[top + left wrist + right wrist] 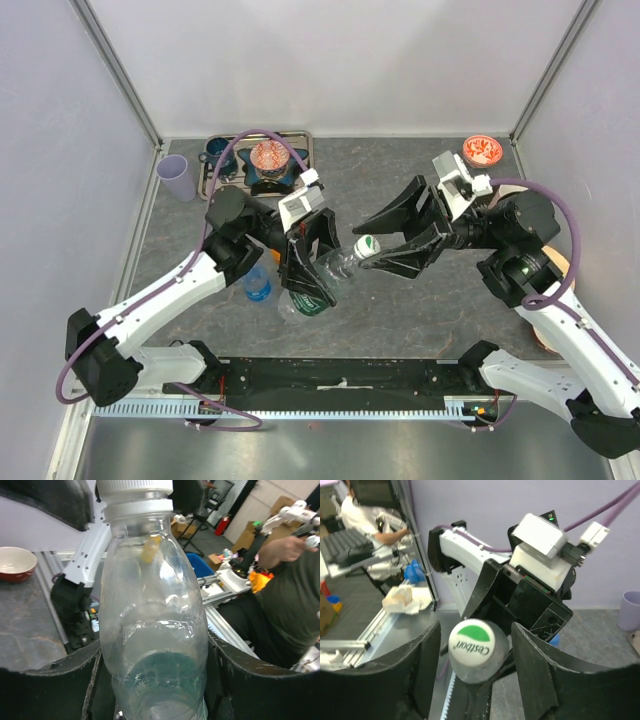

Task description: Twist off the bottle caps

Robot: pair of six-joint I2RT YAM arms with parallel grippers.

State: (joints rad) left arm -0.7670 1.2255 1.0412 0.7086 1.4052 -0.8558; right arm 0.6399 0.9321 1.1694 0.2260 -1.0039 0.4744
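The clear plastic bottle [152, 630] is off the table and tilted, clamped around its body by the left gripper [308, 272], with its neck pointing toward the right arm. The white-and-green cap [471, 640] is on the neck, between the fingers of the right gripper [368, 248]. From the right wrist view those jaws are apart, with a thin gap on each side of the cap, so I judge that nothing is gripping it at the moment.

To do this step well, the right fingers should close squarely on the cap's ribbed side, not on the neck ring below it. The wrist should then turn about the bottle's long axis while the left grip stops the body from spinning. The thin plastic looks likely to flex or slip if squeezed unevenly, so a centred bite matters.

The two grippers are nose to nose, so there is little room for the wrist to roll. A blue-labelled bottle [257, 287] stands just beside the left arm. A tray [305, 140] with a patterned bowl [268, 158], a lilac cup [177, 178] and a red bowl [482, 150] sit well apart at the back.
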